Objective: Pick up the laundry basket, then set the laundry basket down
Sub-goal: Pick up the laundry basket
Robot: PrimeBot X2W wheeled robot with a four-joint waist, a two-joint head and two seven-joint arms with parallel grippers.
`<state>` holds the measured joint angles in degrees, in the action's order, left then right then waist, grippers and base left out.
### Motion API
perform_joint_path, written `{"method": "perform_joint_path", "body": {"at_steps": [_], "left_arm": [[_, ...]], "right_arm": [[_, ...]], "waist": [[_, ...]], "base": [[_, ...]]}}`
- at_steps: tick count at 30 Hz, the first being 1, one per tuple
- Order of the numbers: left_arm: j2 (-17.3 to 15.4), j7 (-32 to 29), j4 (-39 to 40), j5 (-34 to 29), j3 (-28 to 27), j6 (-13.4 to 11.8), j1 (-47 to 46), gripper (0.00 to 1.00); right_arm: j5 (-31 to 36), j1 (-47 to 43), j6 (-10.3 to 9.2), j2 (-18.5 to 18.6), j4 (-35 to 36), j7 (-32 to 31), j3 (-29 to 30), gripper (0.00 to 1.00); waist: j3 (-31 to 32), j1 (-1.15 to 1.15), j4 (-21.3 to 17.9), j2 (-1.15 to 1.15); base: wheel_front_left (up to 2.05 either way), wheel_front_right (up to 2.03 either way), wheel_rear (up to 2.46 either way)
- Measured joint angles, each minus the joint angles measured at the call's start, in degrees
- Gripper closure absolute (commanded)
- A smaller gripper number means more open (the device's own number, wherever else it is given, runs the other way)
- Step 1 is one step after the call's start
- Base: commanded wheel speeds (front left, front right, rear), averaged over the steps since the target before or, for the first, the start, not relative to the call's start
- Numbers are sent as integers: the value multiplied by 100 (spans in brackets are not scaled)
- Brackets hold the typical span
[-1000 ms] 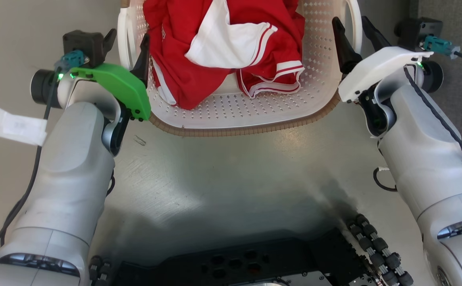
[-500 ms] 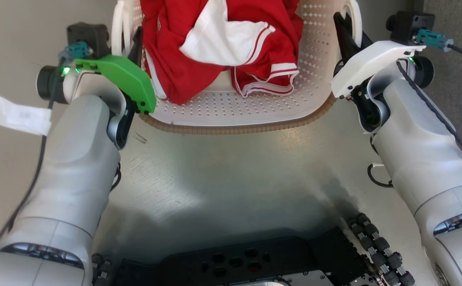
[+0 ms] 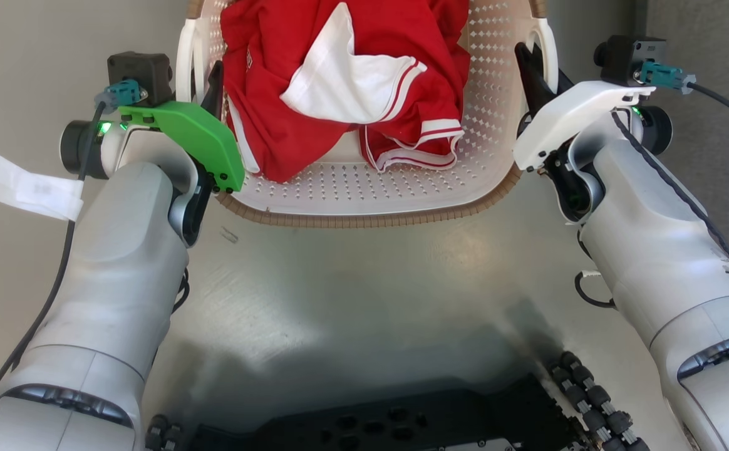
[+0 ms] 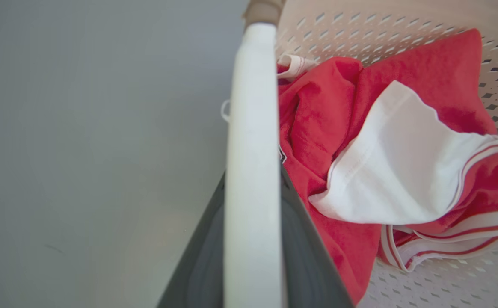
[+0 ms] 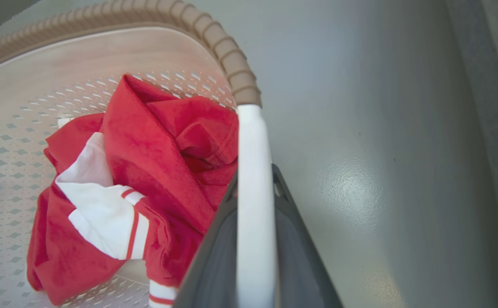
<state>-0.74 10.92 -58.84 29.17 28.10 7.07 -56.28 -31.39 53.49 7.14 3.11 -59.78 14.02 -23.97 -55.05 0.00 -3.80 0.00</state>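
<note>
Both handles (image 3: 184, 62) of the basket (image 3: 364, 219) are squeezed by the left gripper (image 3: 198, 78) and right gripper (image 3: 543, 66). If one side is raised faster, clothes (image 3: 277, 125) could be spilled.

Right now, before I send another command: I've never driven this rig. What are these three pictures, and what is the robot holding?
This is a wheeled robot with two arms. The wide picture comes from its head camera, looking down at a laundry basket over the grey floor. A red and white garment lies inside it. The left gripper, past the green cover, is at the basket's left handle. The right gripper is at the right handle. The other two pictures come from a camera on each wrist, looking along that gripper's fingers. In each, the white handle runs between two dark fingers that sit tight against it. So both grippers are shut on the handles. I cannot tell whether the basket is off the floor.
</note>
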Motion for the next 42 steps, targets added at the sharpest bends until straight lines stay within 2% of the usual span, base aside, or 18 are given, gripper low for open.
{"method": "perform_joint_path", "body": {"at_steps": [19, 42], "left_arm": [[-22, -187, -294, 603, 547, -3, 427, 100], [-26, -805, -436, 1449, 1033, -3, 1548, 100]], "right_arm": [[-449, -343, -9, 15, -236, -66, -693, 100], [-1274, -1269, -18, 21, -370, -1038, -1503, 100]], "waist": [[1272, 0, -38, 0], [3231, -1, -180, 0]], "base": [[0, 0, 0], [0, 0, 0]]}}
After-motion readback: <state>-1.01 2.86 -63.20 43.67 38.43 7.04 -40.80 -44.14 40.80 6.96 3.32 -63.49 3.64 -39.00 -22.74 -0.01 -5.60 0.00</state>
